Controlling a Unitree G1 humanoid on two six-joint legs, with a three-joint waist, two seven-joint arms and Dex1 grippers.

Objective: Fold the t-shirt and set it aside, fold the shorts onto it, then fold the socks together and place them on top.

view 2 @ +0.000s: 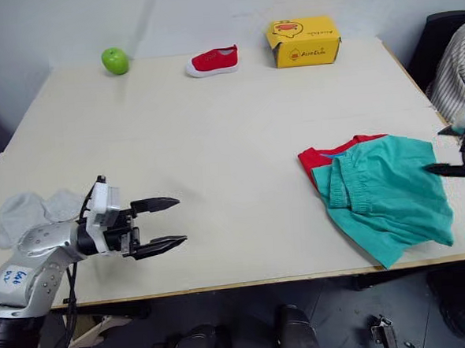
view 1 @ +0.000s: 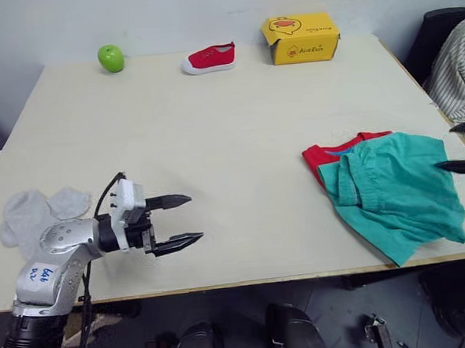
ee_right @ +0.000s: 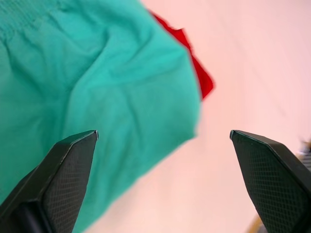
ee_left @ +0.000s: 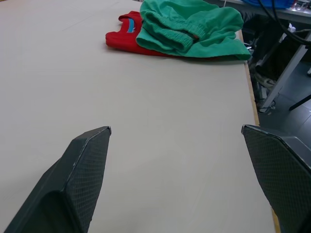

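Shorts (view 1: 395, 192) lie crumpled on top of the t-shirt (view 1: 326, 154) at the surface's (view 1: 215, 143) right edge. Right gripper (view 1: 461, 148) hangs over the shorts' right side, fingers spread wide, holding nothing. Left gripper (view 1: 184, 220) is well apart from the shorts, fingers wide, empty. Socks (view 1: 37, 213) lie just left of it, near the left edge.

I see a green apple (view 1: 111, 57) at the far left of the pale table (view 1: 214, 136), a small red shoe (view 1: 209, 59) with a white sole beside it, and a yellow cardboard box (view 1: 301, 38) further right along the far edge
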